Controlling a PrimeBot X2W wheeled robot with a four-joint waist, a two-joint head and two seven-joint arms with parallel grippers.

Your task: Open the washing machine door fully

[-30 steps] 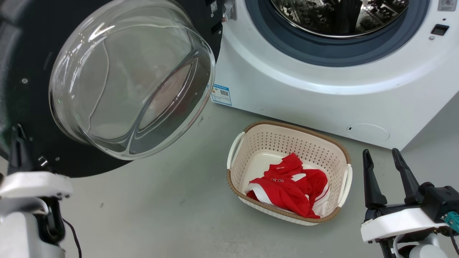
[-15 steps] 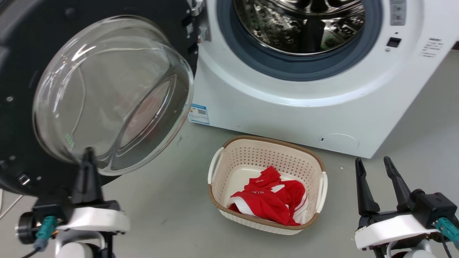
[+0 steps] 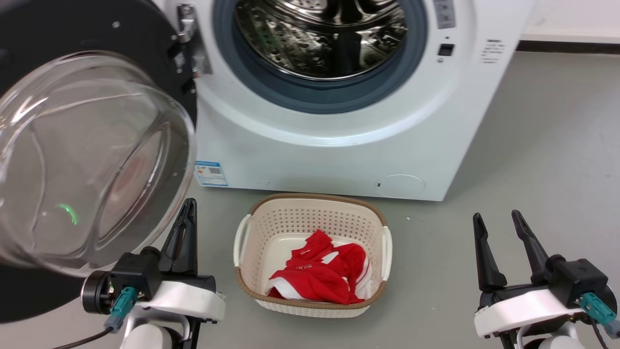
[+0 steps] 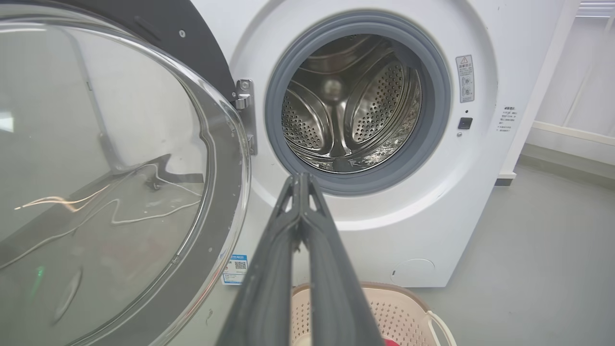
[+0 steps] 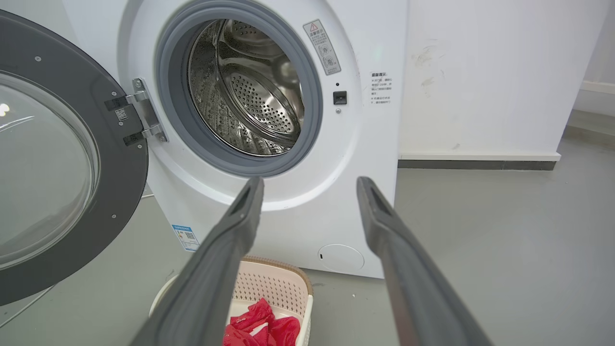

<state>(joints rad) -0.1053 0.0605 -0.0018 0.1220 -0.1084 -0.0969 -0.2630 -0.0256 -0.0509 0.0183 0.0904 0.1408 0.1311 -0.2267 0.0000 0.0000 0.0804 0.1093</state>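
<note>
The washing machine door [image 3: 92, 160], a black ring around a bulging clear glass bowl, hangs swung wide to the left on its hinge [image 3: 186, 29]. It also appears in the wrist views as the door [image 4: 110, 182] and the door [image 5: 53, 168]. The white washing machine [image 3: 339, 145] stands behind with its steel drum [image 3: 324, 34] exposed. My left gripper [image 3: 188, 206] is shut with nothing in it, just right of the glass bowl and clear of it; its fingertips [image 4: 300, 179] press together. Low on the right, my right gripper [image 3: 496, 218] is open and empty.
A beige laundry basket [image 3: 252, 228] holding a red and white garment [image 3: 319, 278] sits on the grey floor [image 3: 542, 145] in front of the machine, between my two grippers. A white wall with a dark skirting [image 5: 480, 164] runs to the right of the machine.
The head camera has swung, so machine and basket sit further left in view. My left gripper has come away from the door's lower edge toward the right.
</note>
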